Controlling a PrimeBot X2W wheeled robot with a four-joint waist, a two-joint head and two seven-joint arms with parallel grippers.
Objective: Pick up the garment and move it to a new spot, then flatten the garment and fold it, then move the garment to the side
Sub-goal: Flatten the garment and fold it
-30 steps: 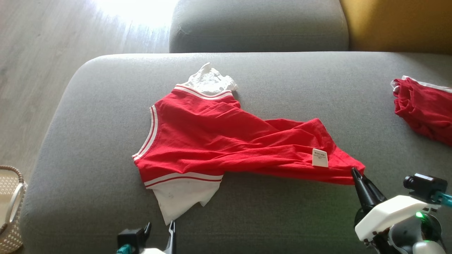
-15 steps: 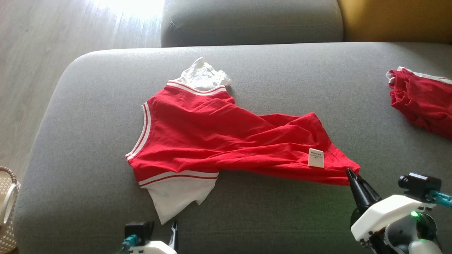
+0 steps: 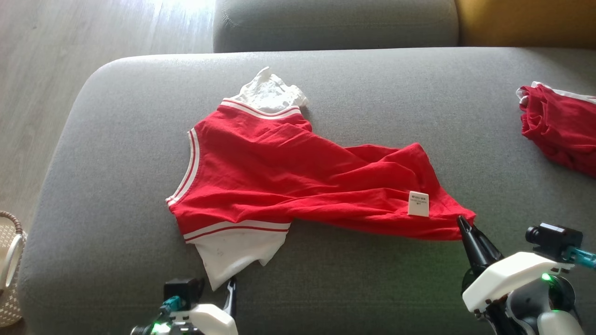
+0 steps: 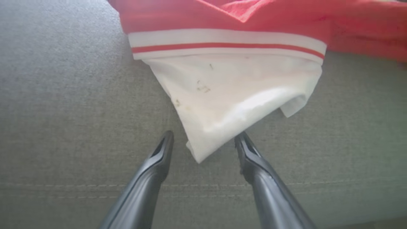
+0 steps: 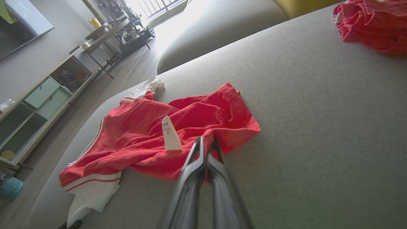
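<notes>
- Grey sofa cushion [image 3: 116, 139] is taking up most of what we are looking at, with pale floor [image 3: 70, 46] running past its left end.
- Our red shirt [image 3: 288, 177] is lying across the middle of the cushion. It is twisted and creased through the body, with the neck end toward our left and the hem trailing toward our right.
- Another red garment [image 3: 558, 125] is sitting crumpled at the far right of the cushion, well apart from the shirt. If we are carrying the shirt that way, the two could end up tangled together.
- Our right gripper [image 5: 207, 141] is resting at the shirt's hem corner with its fingers clenched. Red cloth is showing between them, so we are judging that it is pinching that corner. The bite is looking thin, and a hard pull could tear it free.
- Our left gripper [image 4: 204, 135] is hovering low over the cushion with its fingers spread, holding nothing.
- One white sleeve [image 4: 235, 95] is pointing its tip between those spread fingers. Closing on so little cloth, we are risking a slip, or catching the sofa cover beneath.
- Its small white label [image 3: 418, 204] is lying near the pinched corner.
- If the right side is pulling before the left is gripping, the shirt is likely to drag and bunch instead of flattening.
</notes>
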